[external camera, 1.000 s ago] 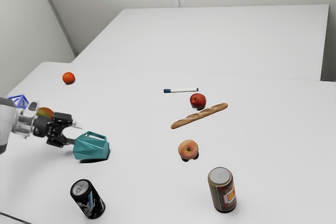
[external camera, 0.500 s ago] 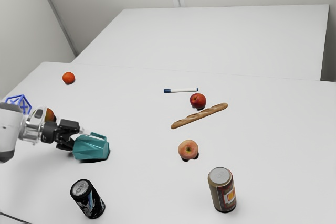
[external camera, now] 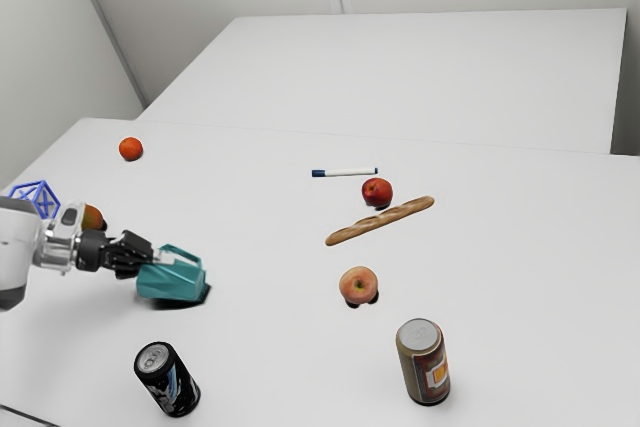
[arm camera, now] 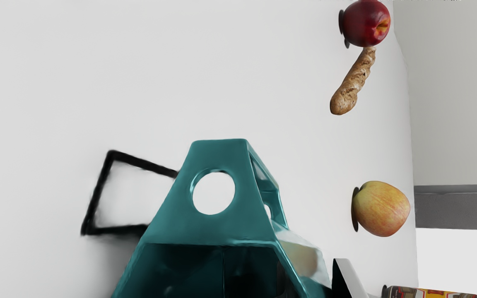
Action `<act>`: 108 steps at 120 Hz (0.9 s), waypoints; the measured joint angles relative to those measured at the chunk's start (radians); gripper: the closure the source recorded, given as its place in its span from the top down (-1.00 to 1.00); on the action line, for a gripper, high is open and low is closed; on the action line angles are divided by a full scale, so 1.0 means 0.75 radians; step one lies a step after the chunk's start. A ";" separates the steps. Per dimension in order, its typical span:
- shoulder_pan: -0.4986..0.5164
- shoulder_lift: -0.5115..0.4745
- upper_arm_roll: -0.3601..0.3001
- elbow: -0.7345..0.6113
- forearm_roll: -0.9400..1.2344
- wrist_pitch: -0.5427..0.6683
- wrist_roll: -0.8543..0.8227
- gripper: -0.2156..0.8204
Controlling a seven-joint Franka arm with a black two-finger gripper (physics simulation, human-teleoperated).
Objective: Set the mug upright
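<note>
In the exterior view my gripper (external camera: pixel 148 263) is at the open end of the teal mug (external camera: pixel 172 281), which lies on its side with its handle on the upper side. A dark shadow shows under the mug's far end and lower edge. In the wrist view the mug (arm camera: pixel 218 231) has its opening toward my hand, and the gripper (arm camera: pixel 309 285) is shut on its wall. One fingertip (arm camera: pixel 348 277) stands outside the wall; the other is mostly hidden in the dark interior.
A black can (external camera: pixel 167 379) stands near the mug. Farther off are a pale apple (external camera: pixel 359 285), a baguette (external camera: pixel 381 221), a red apple (external camera: pixel 377 192), a marker (external camera: pixel 345 172) and a brown can (external camera: pixel 424 361). An orange (external camera: pixel 131 149), a mango (external camera: pixel 93 217) and a blue frame (external camera: pixel 36 199) lie beyond the arm.
My hand has moved in to the mug and turned, and its fingers have closed on the wall. The mug has shifted slightly up and toward the exterior view's left, with more shadow exposed.
</note>
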 joint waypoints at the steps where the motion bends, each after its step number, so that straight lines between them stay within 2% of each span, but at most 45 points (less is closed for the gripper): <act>1: 0.000 -0.007 0.000 0.001 0.000 -0.001 -0.001 -0.82; 14: -0.006 -0.132 -0.012 0.053 0.016 -0.011 -0.018 -0.83; 24: -0.008 -0.188 -0.038 0.169 0.079 -0.010 -0.050 -0.84; 33: 0.003 -0.193 -0.122 0.289 0.200 0.012 -0.086 -0.85; 42: -0.028 -0.195 -0.245 0.372 0.442 0.085 -0.121 -0.85; 56: -0.252 -0.154 -0.353 0.397 0.897 0.268 -0.175 -0.86; 70: -0.525 -0.075 -0.384 0.394 1.209 0.434 -0.243 -0.86; 76: -0.600 -0.031 -0.387 0.392 1.282 0.487 -0.274 -0.85; 81: -0.589 -0.008 -0.387 0.388 1.332 0.523 -0.302 -0.85; 95: -0.437 0.005 -0.385 0.363 1.413 0.592 -0.373 -0.87; 108: -0.432 0.012 -0.386 0.357 1.443 0.630 -0.431 -0.87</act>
